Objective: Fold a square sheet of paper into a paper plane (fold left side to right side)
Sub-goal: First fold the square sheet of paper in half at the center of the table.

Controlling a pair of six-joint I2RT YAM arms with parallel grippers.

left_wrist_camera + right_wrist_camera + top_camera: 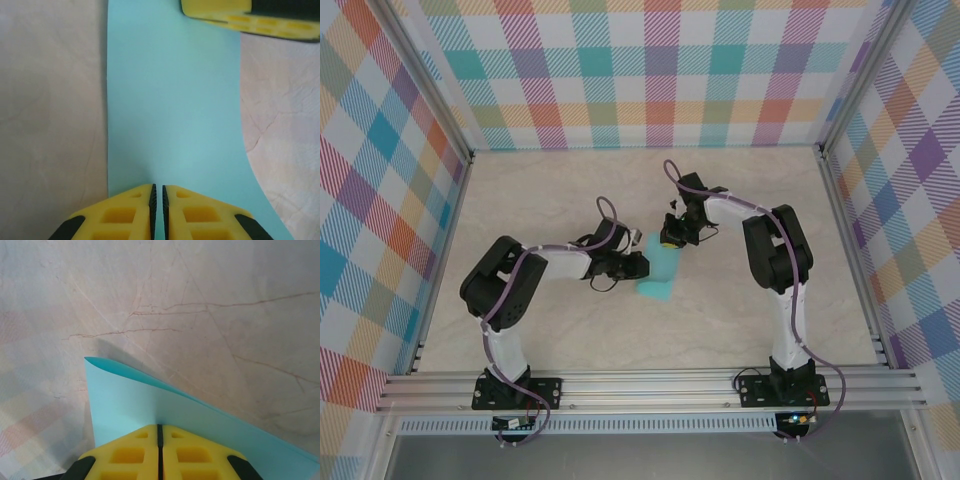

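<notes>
From above I counted one sheet [658,280] on the table [550,200], with the left gripper [642,266] and right gripper [670,240] at opposite edges. The right wrist camera added the right gripper pinching a lifted, curling edge; the left gripper, nearly closed, was over flat paper.

Nothing legible anywhere I look: no txt, labels, brand marks, nos. or signs I can read.
</notes>
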